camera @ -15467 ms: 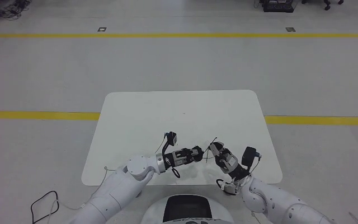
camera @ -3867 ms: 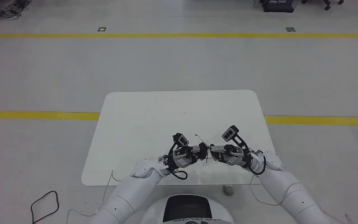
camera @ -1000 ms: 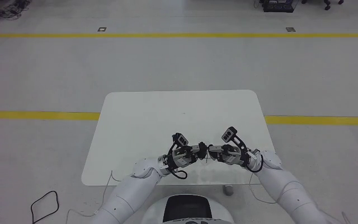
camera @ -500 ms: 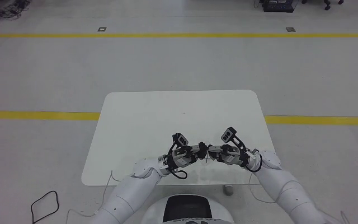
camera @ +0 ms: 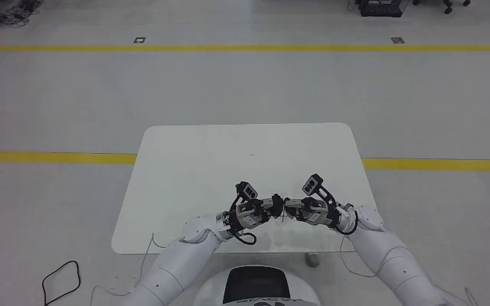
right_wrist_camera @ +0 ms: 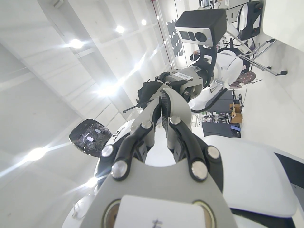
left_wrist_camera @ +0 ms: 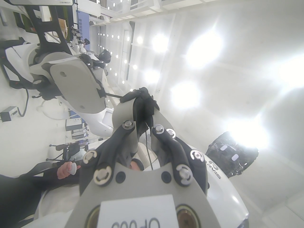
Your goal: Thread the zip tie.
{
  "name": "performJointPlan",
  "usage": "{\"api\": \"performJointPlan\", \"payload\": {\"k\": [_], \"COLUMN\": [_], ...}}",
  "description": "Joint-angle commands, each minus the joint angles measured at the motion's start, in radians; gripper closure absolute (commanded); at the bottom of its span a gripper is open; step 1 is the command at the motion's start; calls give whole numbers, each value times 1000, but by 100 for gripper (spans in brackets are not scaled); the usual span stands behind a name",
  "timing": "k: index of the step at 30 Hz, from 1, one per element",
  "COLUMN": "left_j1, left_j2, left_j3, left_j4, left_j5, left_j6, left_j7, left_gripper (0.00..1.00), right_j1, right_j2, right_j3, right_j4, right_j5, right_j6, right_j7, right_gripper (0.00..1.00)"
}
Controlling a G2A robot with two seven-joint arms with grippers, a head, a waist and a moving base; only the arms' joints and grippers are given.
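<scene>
The two arms meet tip to tip over the near edge of the table [camera: 191,168], with the left gripper [camera: 273,206] and the right gripper [camera: 290,206] almost touching. The zip tie [left_wrist_camera: 113,95] is held up in the air between them, clear of the tabletop.

The right fingers [right_wrist_camera: 177,106] are pressed flat together, and a short stiff length of the black strap sticks out past them toward the other arm. The left fingers [left_wrist_camera: 123,119] are pinched narrow around a dark bunched bit at their tips. A thin black strand hangs down between them.

I'd say the pickup and the line-up are done: each arm has its part of the tie, and the strap points at the left fingertips. The threading itself is what is in hand. The dark bunch hides the head, so I cannot tell whether the tip has entered the slot. I see no closed loop, so by my reckoning pushing the strap through and drawing it out the far side are left.
</scene>
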Motion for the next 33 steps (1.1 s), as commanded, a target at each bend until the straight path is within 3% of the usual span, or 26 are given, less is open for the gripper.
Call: {"api": "performJointPlan", "payload": {"k": [1, 33], "left_j1": [0, 0], "left_j2": [0, 0], "left_j3": [0, 0], "left_j4": [0, 0], "left_j5": [0, 0], "left_j6": [0, 0], "left_j7": [0, 0], "left_gripper": [100, 100], "right_j1": [0, 16], "right_j2": [-1, -11], "right_j3": [0, -7], "right_j4": [3, 42], "right_j5": [0, -4], "right_j6": [1, 6], "right_j7": [0, 0], "right_gripper": [100, 100]}}
